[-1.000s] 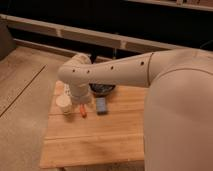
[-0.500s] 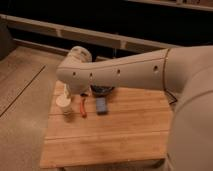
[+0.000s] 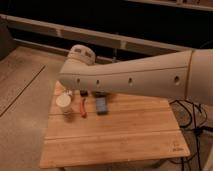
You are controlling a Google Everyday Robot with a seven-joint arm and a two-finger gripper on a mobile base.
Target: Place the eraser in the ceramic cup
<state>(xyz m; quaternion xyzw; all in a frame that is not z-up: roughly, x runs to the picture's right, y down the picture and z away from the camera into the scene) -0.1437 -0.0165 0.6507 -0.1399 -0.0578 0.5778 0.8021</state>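
The white-cream ceramic cup point(image 3: 64, 102) stands upright near the left edge of the wooden table point(image 3: 125, 135). A small dark block, the eraser point(image 3: 84, 93), lies just behind and to the right of the cup, at the lower edge of my arm. My thick white arm point(image 3: 135, 80) crosses the view from the right and ends in a rounded joint point(image 3: 80, 56) above the cup. The gripper is hidden behind this arm link and does not show.
An orange stick point(image 3: 82, 108) lies right of the cup, and a blue-grey block point(image 3: 101, 106) right of that. A white bar-shaped thing point(image 3: 67, 93) pokes up behind the cup. Dark cables point(image 3: 187, 112) hang off the table's right side. A dark wall with rails runs behind.
My arm link has swung lower and further across the view and now covers the back of the table and the black bowl. The things on the table have not moved.
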